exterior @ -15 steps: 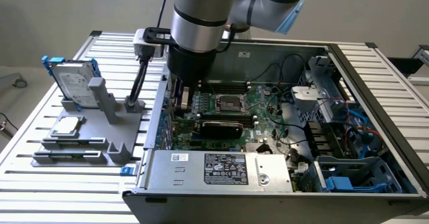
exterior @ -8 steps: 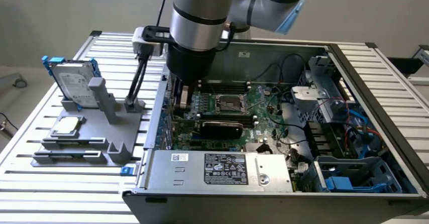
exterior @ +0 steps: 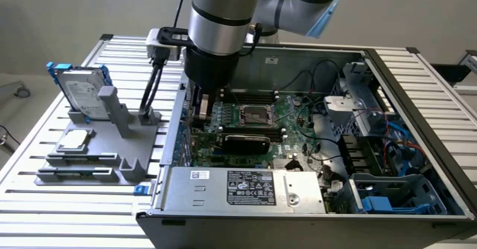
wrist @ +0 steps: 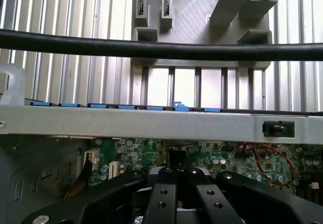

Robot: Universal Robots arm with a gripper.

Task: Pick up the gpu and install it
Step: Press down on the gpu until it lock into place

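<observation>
High exterior view, close wrist view, shared motherboard [exterior: 253, 120] [wrist: 151, 151].

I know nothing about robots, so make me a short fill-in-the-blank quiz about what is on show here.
1. The gripper hangs inside the open computer case, and its fingers are ____.
2. The gpu lies inside the ____.
3. The silver hard drive has a ____ frame and stands in the grey holder.
4. The holder rests on the slatted table, on the exterior view's ____ of the case.

Missing words: shut; case; blue; left

Labels sit on the power supply [exterior: 246, 187] and hard drive [exterior: 80, 92], none of them readable.
</observation>
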